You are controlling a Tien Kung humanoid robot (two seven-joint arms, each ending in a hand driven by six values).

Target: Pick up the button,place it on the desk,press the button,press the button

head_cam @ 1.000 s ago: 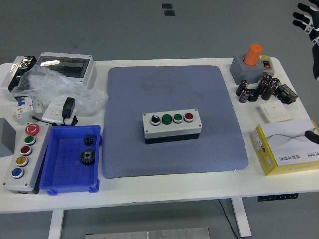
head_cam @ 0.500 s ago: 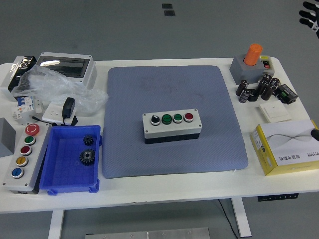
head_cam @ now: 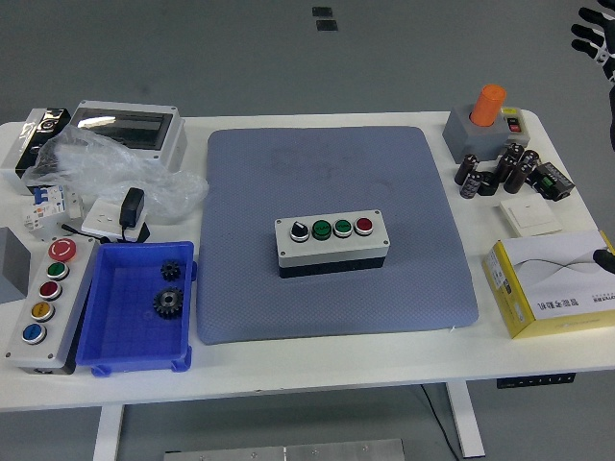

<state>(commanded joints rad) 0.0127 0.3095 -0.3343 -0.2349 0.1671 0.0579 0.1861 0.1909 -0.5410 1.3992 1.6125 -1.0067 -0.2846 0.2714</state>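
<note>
White table (head_cam: pixel 317 360), blue mat (head_cam: pixel 250 211) in middle; button box (head_cam: pixel 332 244) sits mid-frame on mat. Placing looks done, pressing left. Right hand (head_cam: pixel 596 38) far upper right, fingers spread, holding nothing

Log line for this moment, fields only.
button box: centred on grey mat, untouched | right hand: raised at top-right edge, off table, holding nothing | left arm: out of view

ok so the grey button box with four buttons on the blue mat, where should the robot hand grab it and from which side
Probably from above, pinching the long front and back walls of the grey four-button box near one short end. It lies flat on the blue mat with its buttons facing up in a row, so an end grip stays off them; all four sides look clear.
</note>
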